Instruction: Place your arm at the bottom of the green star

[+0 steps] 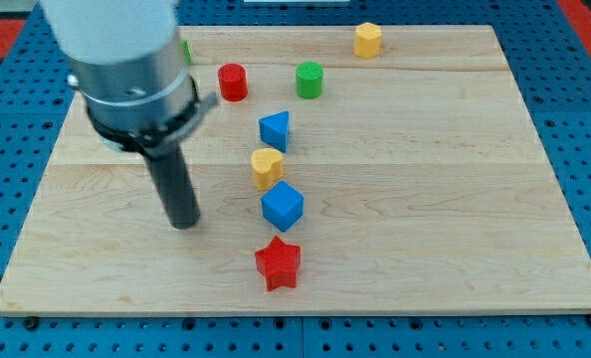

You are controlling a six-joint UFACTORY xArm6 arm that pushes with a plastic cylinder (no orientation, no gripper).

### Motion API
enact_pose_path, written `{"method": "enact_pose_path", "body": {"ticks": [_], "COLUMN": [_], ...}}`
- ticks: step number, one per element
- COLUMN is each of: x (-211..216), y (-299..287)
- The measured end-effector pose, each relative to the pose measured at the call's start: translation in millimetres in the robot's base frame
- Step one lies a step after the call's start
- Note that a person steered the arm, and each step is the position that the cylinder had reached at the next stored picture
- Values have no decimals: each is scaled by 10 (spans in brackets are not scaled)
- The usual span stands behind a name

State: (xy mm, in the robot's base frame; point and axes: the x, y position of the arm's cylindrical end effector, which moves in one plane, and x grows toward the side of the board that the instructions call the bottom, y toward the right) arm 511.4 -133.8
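Note:
My tip (185,225) rests on the wooden board (425,199) at the view's left-centre. Only a green sliver (186,51) shows beside the arm's body at the view's top left; its shape is hidden, so I cannot tell if it is the green star. The tip is well below that sliver and touches no block. The nearest blocks are the yellow heart (267,167) and the blue cube (282,206), to the tip's right.
A red cylinder (233,82), a green cylinder (309,80) and a yellow hexagon (368,40) stand near the view's top. A blue wedge-shaped block (275,130) is above the heart. A red star (278,264) lies near the bottom edge.

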Motion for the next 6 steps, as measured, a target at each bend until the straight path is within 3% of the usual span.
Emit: {"method": "enact_pose_path", "body": {"ticks": [4,6], "x": [-1501,-1517], "y": [-546,-473]}}
